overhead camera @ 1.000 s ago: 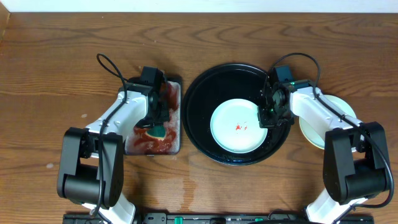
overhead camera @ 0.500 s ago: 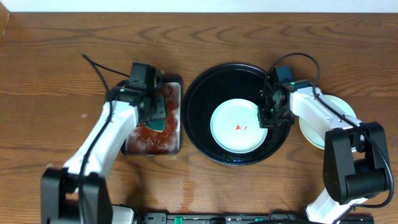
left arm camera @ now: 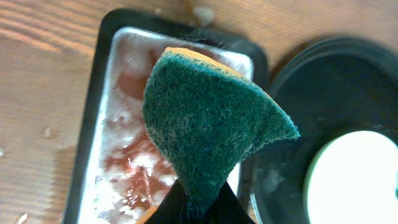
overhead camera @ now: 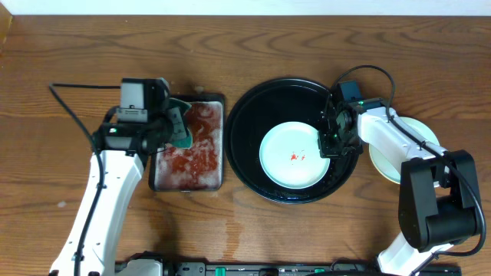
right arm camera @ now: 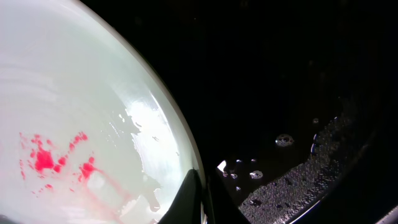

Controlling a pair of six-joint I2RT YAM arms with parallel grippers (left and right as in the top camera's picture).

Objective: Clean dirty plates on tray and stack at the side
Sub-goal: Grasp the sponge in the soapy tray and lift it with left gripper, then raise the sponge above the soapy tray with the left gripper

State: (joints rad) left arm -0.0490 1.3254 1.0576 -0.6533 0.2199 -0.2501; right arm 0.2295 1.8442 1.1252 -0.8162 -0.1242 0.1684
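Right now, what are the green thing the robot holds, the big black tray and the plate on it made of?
The sponge: fuzzy green scouring fibre on yellow foam; a yellow edge shows on top. The tray: probably plastic, glossy black; it mirrors light and beads water. The plate: smooth, shiny pale mint, maybe glazed ceramic or melamine; I cannot tell which.

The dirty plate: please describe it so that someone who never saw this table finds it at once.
Find the large round black tray in the middle of the table. A small mint plate lies inside it, toward the front. Unlike the pale plate outside the tray's right rim, it has red spots at its centre.
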